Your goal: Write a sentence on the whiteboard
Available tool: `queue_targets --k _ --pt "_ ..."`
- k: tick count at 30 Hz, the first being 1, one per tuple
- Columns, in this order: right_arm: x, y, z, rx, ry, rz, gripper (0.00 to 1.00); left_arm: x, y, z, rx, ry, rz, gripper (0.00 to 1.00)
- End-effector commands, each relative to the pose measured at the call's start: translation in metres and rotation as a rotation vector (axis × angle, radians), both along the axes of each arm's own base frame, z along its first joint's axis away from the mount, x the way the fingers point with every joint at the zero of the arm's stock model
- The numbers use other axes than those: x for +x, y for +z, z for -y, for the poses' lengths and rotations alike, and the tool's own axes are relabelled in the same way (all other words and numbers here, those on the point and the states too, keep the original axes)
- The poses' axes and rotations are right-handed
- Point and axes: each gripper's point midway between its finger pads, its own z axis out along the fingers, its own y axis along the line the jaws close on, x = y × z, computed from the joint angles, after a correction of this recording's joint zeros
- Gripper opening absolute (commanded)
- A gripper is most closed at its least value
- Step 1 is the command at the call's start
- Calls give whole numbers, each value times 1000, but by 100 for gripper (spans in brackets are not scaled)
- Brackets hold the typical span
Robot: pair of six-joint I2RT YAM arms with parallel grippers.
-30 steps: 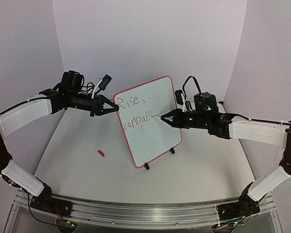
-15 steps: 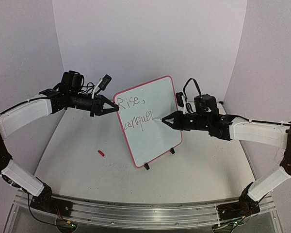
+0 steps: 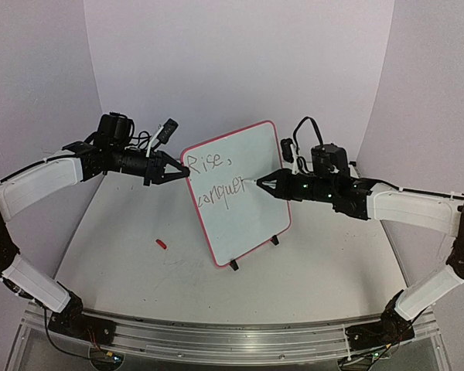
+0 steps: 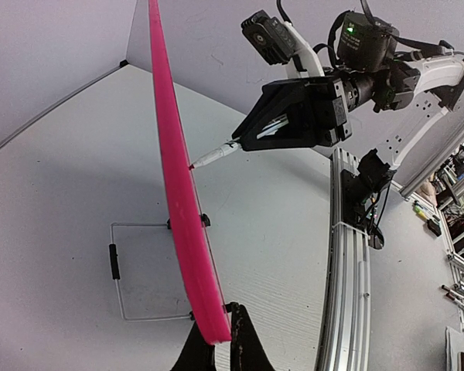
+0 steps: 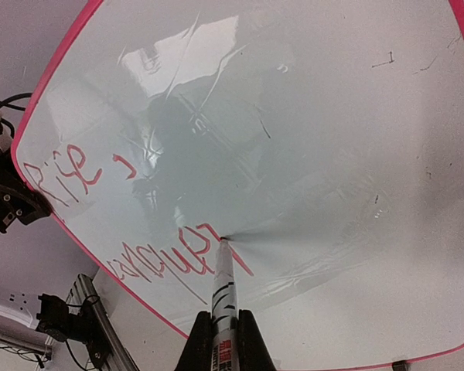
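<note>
The whiteboard (image 3: 247, 212) stands near-upright mid-table (image 3: 124, 270) on small black feet. It is white with rounded corners and a thin red rim. The sentence (image 3: 220, 191) sits top-left in thin handwriting on 2 lines: "Rise," above "conquer" (dark from overhead, reddish in the right wrist view). The left gripper (image 3: 184, 173) is clenched on the board's left edge, rim pinched btwn its fingers. The right gripper (image 3: 261, 184) is clamped on a marker (image 5: 224, 286), its tip touching the board just after "conquer". A small red cap (image 3: 162, 244) lies on the table, well left of the board.
</note>
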Motion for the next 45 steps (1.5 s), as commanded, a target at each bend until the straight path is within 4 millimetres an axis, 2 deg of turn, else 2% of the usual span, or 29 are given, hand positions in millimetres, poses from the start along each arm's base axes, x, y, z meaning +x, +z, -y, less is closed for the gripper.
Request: queue_targets --k 1,12,15,17,20,25,29,33,41,45 --pt "10 26 7 32 -59 66 0 -24 -43 4 108 -60 -125 0" --pt "8 26 8 35 -57 61 0 -25 -42 4 109 -60 -125 0" --pt "4 31 10 44 -46 71 0 -25 -42 4 108 -60 -124 0" --pt "-2 37 11 54 -32 84 0 -25 -43 4 109 -59 -124 0" --pt "-22 52 9 77 60 106 0 -25 -42 4 110 -58 -123 0" --pt "-43 52 17 14 121 97 0 -25 -42 4 107 -60 -124 0" --pt "-46 51 28 -12 110 94 0 -25 -42 4 106 -61 -124 0" --pt "-46 45 31 -21 131 83 0 -26 -42 5 107 -64 -125 0" --pt "-37 27 35 -30 193 53 0 -26 -45 6 114 -63 -129 0" --pt "-30 29 37 -11 218 60 0 -25 -47 6 119 -63 -133 0"
